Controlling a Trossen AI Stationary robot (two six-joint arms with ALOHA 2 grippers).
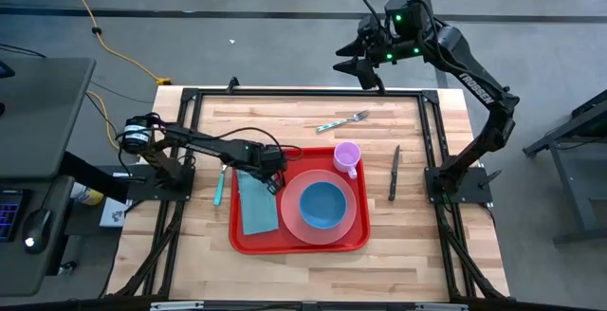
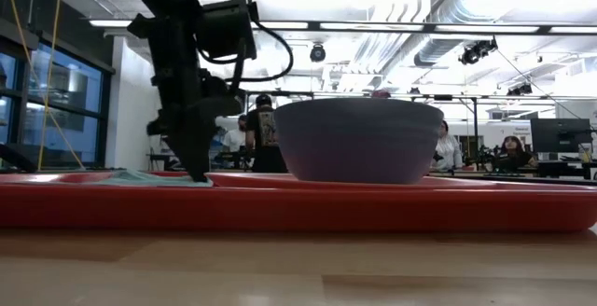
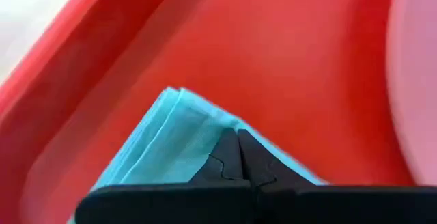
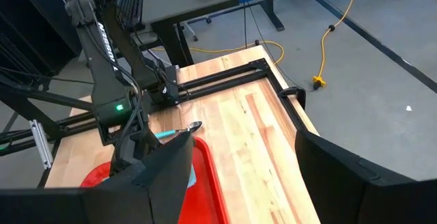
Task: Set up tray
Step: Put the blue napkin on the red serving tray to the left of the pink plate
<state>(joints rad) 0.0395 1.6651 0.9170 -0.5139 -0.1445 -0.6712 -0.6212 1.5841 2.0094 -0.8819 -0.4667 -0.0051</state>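
While left gripper (image 1: 276, 184) is pinching teal napkin (image 1: 255, 203) corner with jaws closed, red tray (image 1: 248, 240) is sitting mid-bench. Right gripper (image 1: 363, 68) is hovering beyond bench's far edge, jaws wide. Napkin likely needs flattening beside plate (image 1: 289, 218), slowly, avoiding creasing.

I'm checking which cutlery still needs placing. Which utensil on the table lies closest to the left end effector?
The teal-handled utensil, lying on the wood just left of the tray; the fork and knife are across the table.
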